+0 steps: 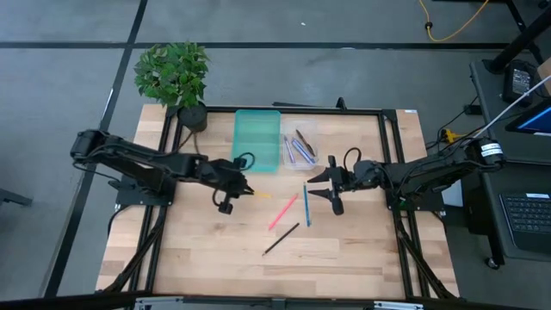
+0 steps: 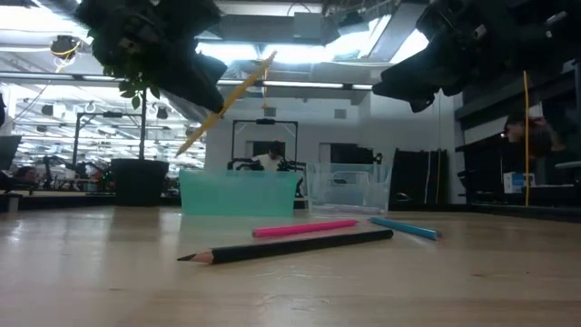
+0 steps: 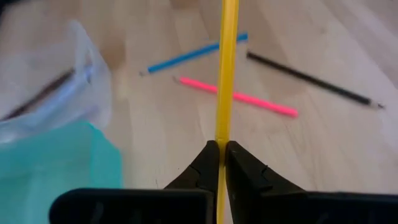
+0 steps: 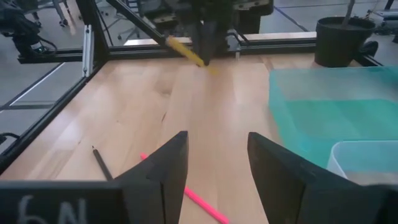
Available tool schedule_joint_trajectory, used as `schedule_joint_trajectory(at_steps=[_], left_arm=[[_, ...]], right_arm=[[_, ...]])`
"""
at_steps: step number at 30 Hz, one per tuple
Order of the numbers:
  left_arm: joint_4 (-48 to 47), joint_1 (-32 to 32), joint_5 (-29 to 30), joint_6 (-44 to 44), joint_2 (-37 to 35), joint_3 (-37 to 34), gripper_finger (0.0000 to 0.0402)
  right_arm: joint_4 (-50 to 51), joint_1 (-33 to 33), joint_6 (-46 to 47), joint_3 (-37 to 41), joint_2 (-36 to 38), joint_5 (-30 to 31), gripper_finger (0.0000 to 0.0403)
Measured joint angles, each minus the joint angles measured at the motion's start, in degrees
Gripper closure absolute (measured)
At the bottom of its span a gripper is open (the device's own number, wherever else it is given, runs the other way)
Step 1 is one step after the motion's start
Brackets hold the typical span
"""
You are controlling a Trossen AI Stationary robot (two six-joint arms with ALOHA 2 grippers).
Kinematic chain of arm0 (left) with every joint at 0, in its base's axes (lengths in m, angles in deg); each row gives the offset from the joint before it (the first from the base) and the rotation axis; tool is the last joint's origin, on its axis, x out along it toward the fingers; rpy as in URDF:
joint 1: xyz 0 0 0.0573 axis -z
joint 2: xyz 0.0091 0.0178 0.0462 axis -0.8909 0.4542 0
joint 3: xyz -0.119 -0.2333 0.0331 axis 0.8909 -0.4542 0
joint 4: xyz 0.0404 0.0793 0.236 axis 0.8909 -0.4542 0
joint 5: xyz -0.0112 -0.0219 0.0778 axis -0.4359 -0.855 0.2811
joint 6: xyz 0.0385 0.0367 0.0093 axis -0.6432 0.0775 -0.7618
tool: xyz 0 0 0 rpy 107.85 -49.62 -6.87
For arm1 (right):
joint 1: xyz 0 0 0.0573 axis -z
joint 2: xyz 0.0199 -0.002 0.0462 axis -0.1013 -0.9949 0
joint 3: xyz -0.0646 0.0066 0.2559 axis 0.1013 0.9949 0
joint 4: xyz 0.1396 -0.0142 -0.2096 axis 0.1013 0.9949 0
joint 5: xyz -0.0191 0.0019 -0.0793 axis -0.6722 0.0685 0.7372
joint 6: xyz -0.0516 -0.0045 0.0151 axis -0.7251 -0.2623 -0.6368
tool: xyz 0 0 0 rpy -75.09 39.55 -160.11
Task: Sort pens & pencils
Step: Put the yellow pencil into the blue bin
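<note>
Light wood table (image 1: 344, 250) in a black frame on a grey floor, potted plant (image 1: 175, 77) at the far left corner. Low view looks into a lit workshop beyond; a person sits far behind the trays.

Containers: teal tray (image 1: 257, 138) at far centre, nothing visible inside from above. Clear tray (image 1: 300, 145) just right of it, touching or nearly so, holds a few sticks – purple and dark ones, exact count unclear.

Left gripper (image 1: 244, 189) sits just near of the teal tray's near-left corner, off the table, fingers pinched tight on the yellow pencil (image 3: 227, 68). In the low view the pencil (image 2: 227, 102) hangs tilted in the air, clear of the surface. Left wrist view shows the finger pads closed around it with the shaft running straight out ahead.

Right gripper (image 1: 320, 185) is right of centre, raised above the table, fingers partly open, nothing between them; right wrist view confirms an empty gap.

Loose on the table, centre: blue pencil (image 1: 306, 205) beside the right gripper, pink pencil (image 1: 282, 211) just left of it at an angle, black pencil (image 1: 281, 238) nearer, apart from both. All three lie flat, none touching the trays.
</note>
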Motion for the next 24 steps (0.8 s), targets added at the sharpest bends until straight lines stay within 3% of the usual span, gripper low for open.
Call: schedule_joint_trajectory(at_steps=[11, 17, 24], left_arm=[[33.75, -0.15, 0.0, 0.53, -3.21, -16.74, 0.039], [50.15, -1.08, 0.21, 5.42, -3.17, -23.78, 0.039], [54.29, -0.71, 8.5, 7.04, -2.62, -25.53, 0.039]], right_arm=[[-0.39, -0.01, -0.06, 0.0, 0.0, -0.02, 0.0236], [-0.41, 0.0, -0.16, 0.0, 0.0, -0.04, 0.0236], [-1.28, 0.0, -1.18, 0.0, 0.0, -0.17, 0.0236]])
